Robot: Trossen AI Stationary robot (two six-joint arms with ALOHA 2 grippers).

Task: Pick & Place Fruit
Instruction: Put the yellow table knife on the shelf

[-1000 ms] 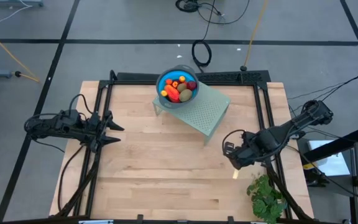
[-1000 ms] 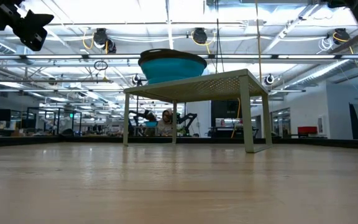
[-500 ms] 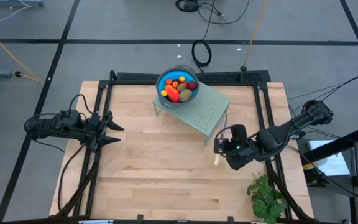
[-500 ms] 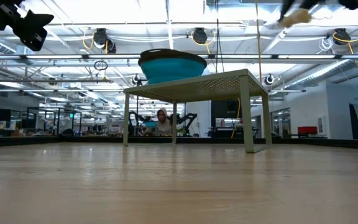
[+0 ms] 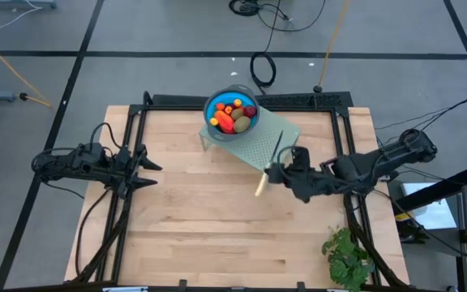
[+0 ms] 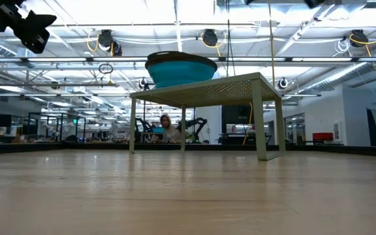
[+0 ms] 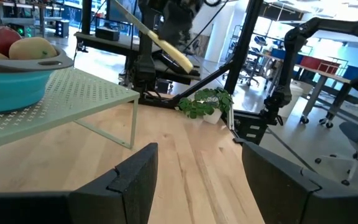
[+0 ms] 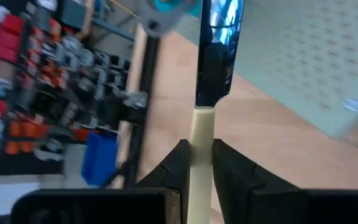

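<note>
We see the right end effector [image 5: 276, 171] clenched on the pale handle of a knife [image 5: 269, 166], the two dark fingers [image 8: 180, 163] pinching the handle from either side. It hangs above the worktop [image 5: 201, 235], at the near corner of the pale green perforated stand [image 5: 270, 146]. The dark blade points toward the stand's top, and the handle end juts out over bare wood.

On that stand we find the blue bowl [image 5: 214, 104], holding the fruit [image 5: 233, 115]: red, orange and brownish-green pieces heaped together. A leafy green bunch [image 5: 345, 255] lies at the near right edge of the worktop.

The left end effector [image 5: 148, 173] waits over the left side of the worktop, well apart from the stand, its fingers [image 7: 132, 180] spread and holding nothing.

In the low view, we see a person [image 6: 167, 125] far off in the room beyond the stand.
</note>
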